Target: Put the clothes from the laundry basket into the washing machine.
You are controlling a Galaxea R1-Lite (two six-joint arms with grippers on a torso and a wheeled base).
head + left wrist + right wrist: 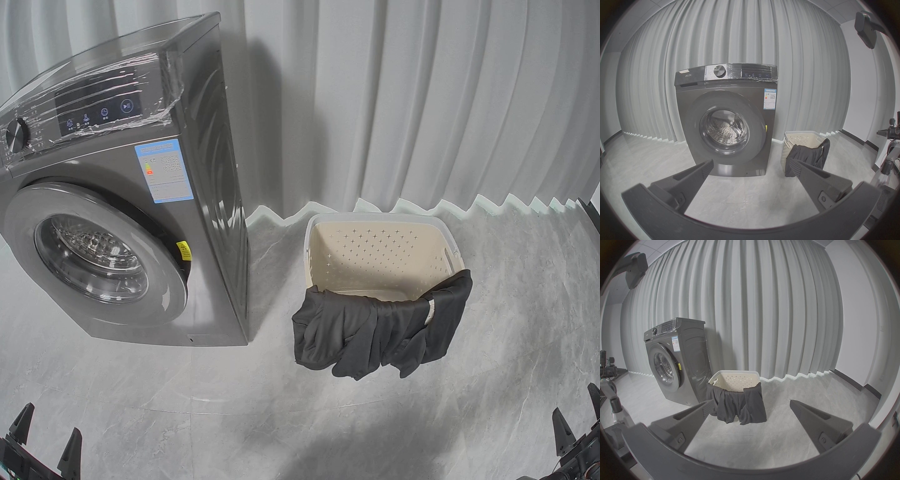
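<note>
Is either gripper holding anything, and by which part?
Nothing is held. The left gripper and right gripper are open and empty; the dark garment hangs over the laundry basket rim.

Washing machine: a grey front-loader [206,187] is seen at the left, standing on the floor [250,406], its control panel [94,112] wrapped in clear film.
Door: the round glass door [94,259] is turned towards the camera; it appears shut, though a dark gap along its right edge leaves this uncertain.
Laundry basket: a cream perforated basket [375,217] is placed just to the right of the machine, apart from it.
Clothes: a dark garment [375,328] is draped over the near rim and hangs down the outside.
Left gripper [51,420]: seen at the lower left corner, fingers spread, nothing held.
Right gripper [575,400]: seen at the lower right corner, fingers spread, nothing held.
Backdrop: a pleated white curtain [406,94] is hung behind.
</note>
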